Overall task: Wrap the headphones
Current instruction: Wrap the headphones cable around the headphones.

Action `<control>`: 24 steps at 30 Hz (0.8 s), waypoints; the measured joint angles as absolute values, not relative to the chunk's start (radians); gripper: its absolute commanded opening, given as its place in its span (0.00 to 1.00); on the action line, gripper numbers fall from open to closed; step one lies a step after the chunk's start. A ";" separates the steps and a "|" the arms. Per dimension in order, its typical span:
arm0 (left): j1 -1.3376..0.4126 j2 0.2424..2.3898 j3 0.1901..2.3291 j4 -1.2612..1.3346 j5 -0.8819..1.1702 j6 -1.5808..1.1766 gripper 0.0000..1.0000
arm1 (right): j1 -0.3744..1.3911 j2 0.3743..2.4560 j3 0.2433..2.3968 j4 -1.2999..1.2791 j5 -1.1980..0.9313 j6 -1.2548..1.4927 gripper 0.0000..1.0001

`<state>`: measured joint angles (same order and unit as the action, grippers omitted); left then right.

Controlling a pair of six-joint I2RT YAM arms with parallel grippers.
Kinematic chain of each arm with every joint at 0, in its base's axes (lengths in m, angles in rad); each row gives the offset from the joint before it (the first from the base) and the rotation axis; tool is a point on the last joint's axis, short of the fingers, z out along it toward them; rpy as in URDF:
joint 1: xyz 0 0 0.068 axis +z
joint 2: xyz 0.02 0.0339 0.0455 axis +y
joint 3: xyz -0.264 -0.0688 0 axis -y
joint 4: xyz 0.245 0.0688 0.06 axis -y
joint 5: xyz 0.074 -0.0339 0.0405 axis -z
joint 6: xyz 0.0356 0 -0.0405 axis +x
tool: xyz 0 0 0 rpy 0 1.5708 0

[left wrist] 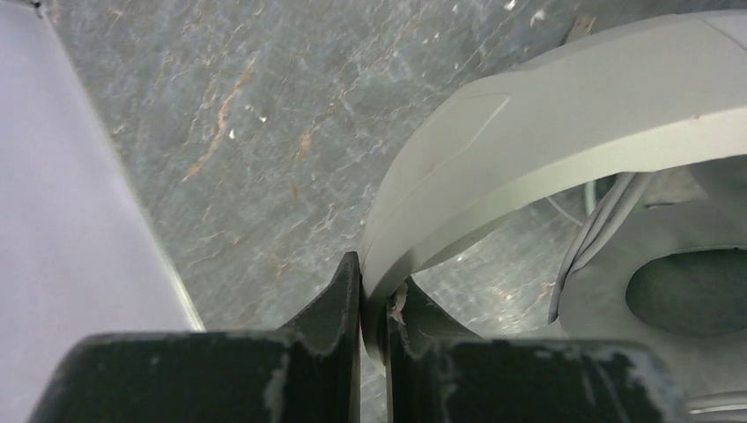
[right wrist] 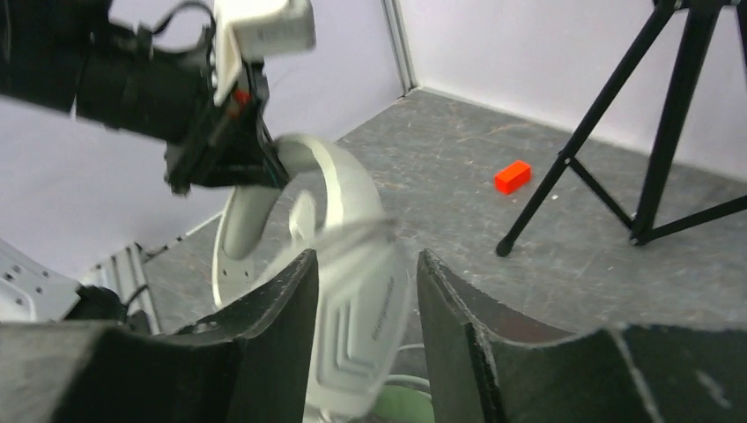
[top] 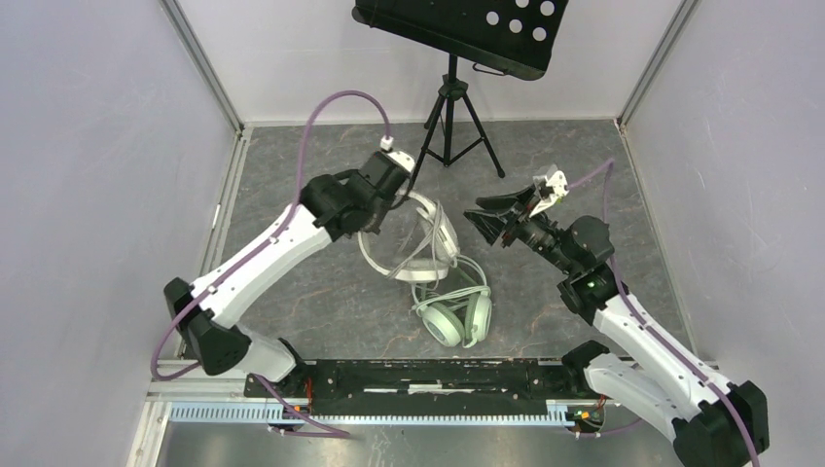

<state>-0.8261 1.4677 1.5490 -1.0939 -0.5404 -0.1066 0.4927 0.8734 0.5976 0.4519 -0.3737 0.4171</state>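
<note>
The white-grey headphones (top: 431, 236) are lifted on edge in the middle of the floor. My left gripper (top: 391, 206) is shut on their headband (left wrist: 546, 115), pinched between the jaws of that gripper (left wrist: 374, 295); a round ear cushion (left wrist: 678, 291) and a strand of cable lie just right of it. The chevron-marked earcup (right wrist: 361, 317) shows blurred between the fingers of my right gripper (right wrist: 366, 278), which is open and empty. In the top view the right gripper (top: 481, 219) sits just right of that earcup, apart from it. The mint-green headphones (top: 455, 316) lie flat nearer the arm bases, their cable looped around them.
A black music stand on a tripod (top: 450, 117) stands at the back centre, and its legs (right wrist: 608, 115) are close on my right gripper's far side. A small red block (right wrist: 513, 176) lies on the floor by a tripod foot. Pale walls enclose the grey marbled floor (top: 321, 292).
</note>
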 measured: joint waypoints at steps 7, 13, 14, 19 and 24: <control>-0.738 1.337 1.548 -0.969 -0.422 -0.121 0.02 | 0.493 0.736 0.482 0.550 -0.492 0.276 0.63; -0.730 1.269 1.557 -0.850 -0.367 -0.172 0.02 | 0.493 0.690 0.328 0.786 -0.612 0.213 0.64; -0.731 1.264 1.561 -0.837 -0.356 -0.180 0.02 | 0.493 0.696 0.309 0.832 -0.630 0.210 0.64; -0.730 1.246 1.587 -0.775 -0.302 -0.232 0.02 | 0.504 0.759 0.231 1.061 -0.687 0.213 0.64; -0.730 1.231 1.591 -0.730 -0.261 -0.278 0.02 | 0.563 0.811 0.197 1.198 -0.707 0.211 0.68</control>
